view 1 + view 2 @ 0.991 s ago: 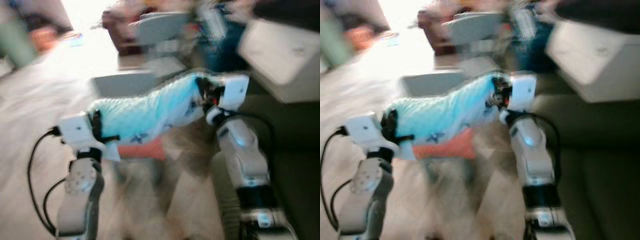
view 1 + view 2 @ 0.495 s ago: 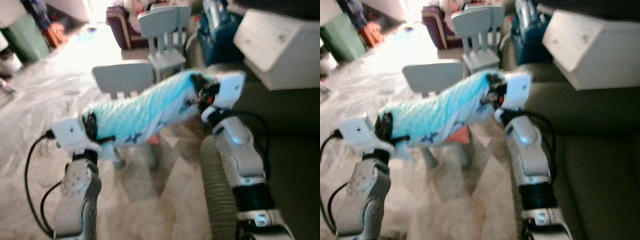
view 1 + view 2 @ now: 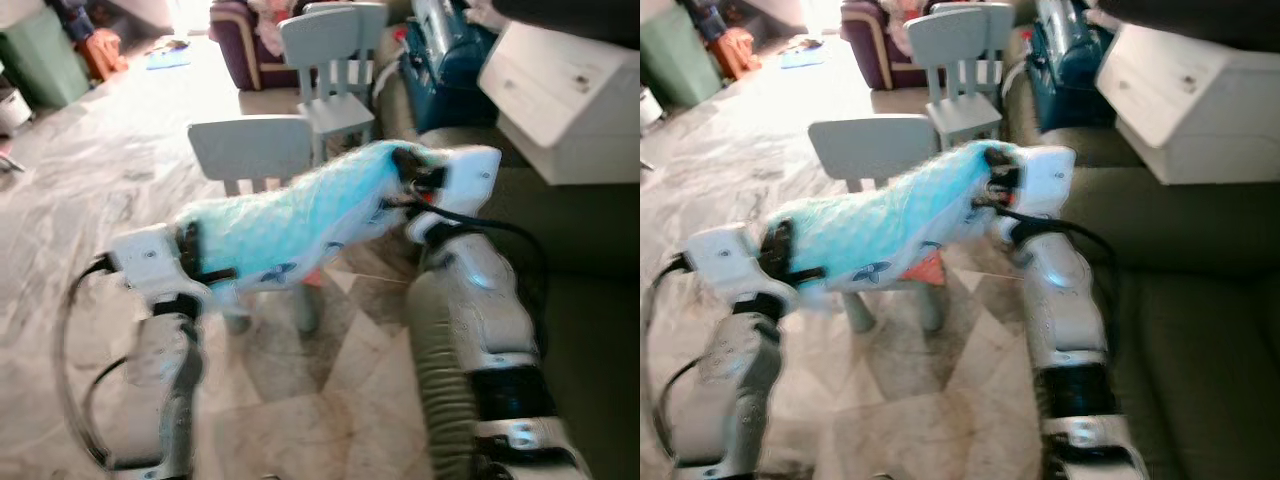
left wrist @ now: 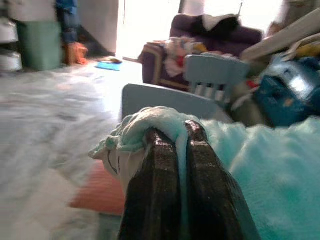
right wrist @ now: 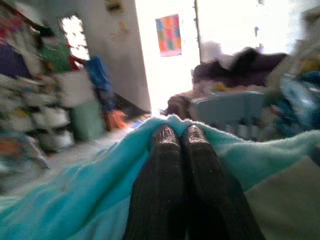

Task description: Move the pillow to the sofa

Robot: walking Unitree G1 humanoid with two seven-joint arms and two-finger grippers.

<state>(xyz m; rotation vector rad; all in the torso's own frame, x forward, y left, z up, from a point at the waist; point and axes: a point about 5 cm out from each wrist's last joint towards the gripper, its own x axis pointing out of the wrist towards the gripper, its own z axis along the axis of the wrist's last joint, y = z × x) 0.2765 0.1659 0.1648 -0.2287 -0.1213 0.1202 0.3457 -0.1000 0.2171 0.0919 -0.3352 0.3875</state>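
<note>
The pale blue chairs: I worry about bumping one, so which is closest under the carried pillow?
The chair right behind the pillow, held between left gripper and right gripper; the slatted chair stands farther off.

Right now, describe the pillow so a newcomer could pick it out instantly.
Left of the dark sofa, above the marble floor, the pillow hangs stretched between the left gripper and right gripper. It is fluffy turquoise, unlike the pale grey-blue child chairs behind.

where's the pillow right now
The light blue pillow hangs in front of the robot, stretched between the left gripper and right gripper, above the small grey chair, left of the sofa.
</note>
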